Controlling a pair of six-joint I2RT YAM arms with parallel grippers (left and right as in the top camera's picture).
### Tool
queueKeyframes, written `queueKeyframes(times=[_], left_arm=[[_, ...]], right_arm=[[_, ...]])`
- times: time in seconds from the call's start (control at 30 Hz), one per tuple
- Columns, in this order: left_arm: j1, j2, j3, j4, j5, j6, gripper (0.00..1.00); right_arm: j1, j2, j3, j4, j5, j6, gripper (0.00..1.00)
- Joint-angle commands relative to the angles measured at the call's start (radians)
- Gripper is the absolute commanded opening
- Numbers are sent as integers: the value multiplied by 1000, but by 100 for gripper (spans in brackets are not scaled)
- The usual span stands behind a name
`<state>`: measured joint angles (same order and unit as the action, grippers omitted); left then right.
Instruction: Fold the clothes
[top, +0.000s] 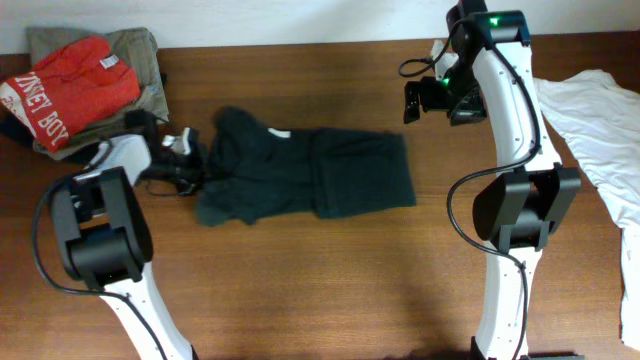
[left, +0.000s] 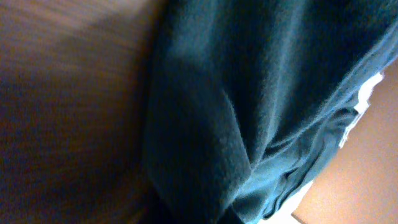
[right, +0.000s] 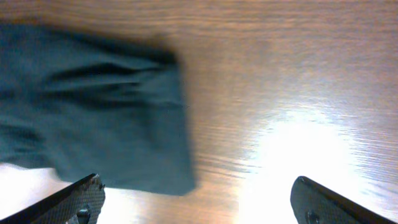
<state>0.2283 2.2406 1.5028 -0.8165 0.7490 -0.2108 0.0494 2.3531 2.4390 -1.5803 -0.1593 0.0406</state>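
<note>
A dark teal cotton T-shirt (left: 249, 93) fills my left wrist view, bunched close against the lens. It lies rumpled in the middle of the brown wooden table (top: 330, 280). My left pincer (top: 186, 160) is closed tight on the shirt's left edge. My right pincer (right: 202, 205) gapes wide, holding nothing, just beside the shirt's far right corner.

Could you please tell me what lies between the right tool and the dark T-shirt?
Only bare wooden table, as the overhead view shows; the right tool stands open just beyond the T-shirt's right edge.
</note>
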Motion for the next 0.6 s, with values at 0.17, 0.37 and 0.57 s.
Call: queueKeyframes(times=[0.17,0.37,0.57], left_arm=[[48,-40,449,-479,-365,164,0],[-29,-241,515,-544,-383,174,0],[-245,-299,515,-527,-389,151,0]], right_arm=[[-5,-23,19,273,314,-10,99],[-103,-23,18,378,299,-6,99],[-135,-23,18,377,291,-7,99]])
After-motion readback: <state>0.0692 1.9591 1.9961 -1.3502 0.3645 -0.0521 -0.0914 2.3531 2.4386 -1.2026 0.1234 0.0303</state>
